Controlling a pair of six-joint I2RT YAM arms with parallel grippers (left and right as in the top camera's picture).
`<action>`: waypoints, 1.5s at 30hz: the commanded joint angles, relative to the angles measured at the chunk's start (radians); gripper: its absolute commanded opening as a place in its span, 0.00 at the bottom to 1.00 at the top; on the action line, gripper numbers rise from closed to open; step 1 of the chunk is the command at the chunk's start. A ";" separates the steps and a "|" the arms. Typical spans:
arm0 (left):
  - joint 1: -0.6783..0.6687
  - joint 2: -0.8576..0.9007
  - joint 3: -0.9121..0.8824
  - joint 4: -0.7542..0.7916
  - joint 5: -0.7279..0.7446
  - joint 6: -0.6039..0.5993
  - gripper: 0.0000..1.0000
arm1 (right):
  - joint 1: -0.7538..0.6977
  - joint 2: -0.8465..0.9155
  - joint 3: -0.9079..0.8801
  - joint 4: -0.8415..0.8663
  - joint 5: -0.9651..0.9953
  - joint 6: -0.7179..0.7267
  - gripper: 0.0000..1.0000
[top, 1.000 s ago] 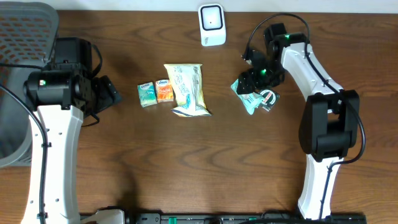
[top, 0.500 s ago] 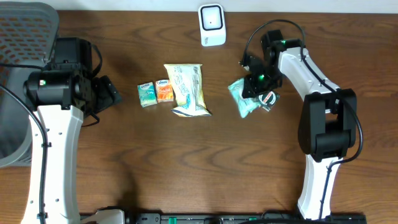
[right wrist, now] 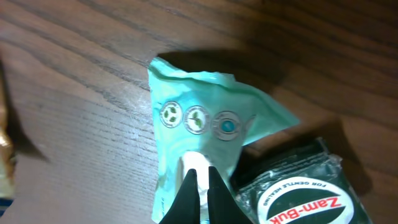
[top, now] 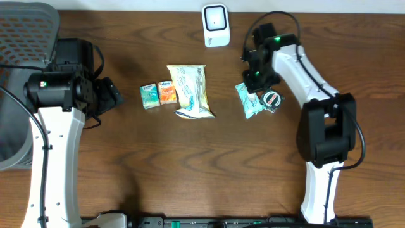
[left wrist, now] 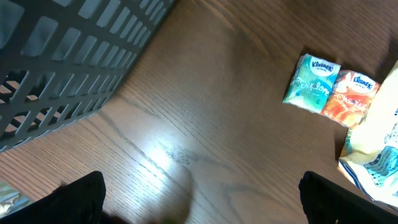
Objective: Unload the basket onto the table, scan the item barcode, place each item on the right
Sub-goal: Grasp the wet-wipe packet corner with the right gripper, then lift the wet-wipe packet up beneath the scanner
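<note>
Black Zam-Buk tin (right wrist: pixel 300 200) lies beside teal pouch (right wrist: pixel 198 127).

The table (top: pixel 190 171) is dark brown wood. A gray basket (top: pixel 19 25) sits at the left. Light shines on the wood.

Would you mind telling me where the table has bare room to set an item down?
The table's near half, below the snack bag, is bare. A narrower strip lies between that bag and the teal packet. Crowded: tissue packs beside the bag, packet against the tin.
</note>
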 commanded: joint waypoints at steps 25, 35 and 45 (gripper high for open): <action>0.004 0.005 0.000 -0.003 -0.010 -0.009 0.98 | -0.039 -0.022 -0.154 0.157 -0.138 0.033 0.77; 0.004 0.005 0.000 -0.003 -0.010 -0.009 0.98 | -0.039 -0.021 -0.225 0.196 -0.173 0.030 0.41; 0.004 0.005 0.000 -0.003 -0.010 -0.009 0.98 | -0.010 -0.026 -0.038 0.023 0.066 0.111 0.01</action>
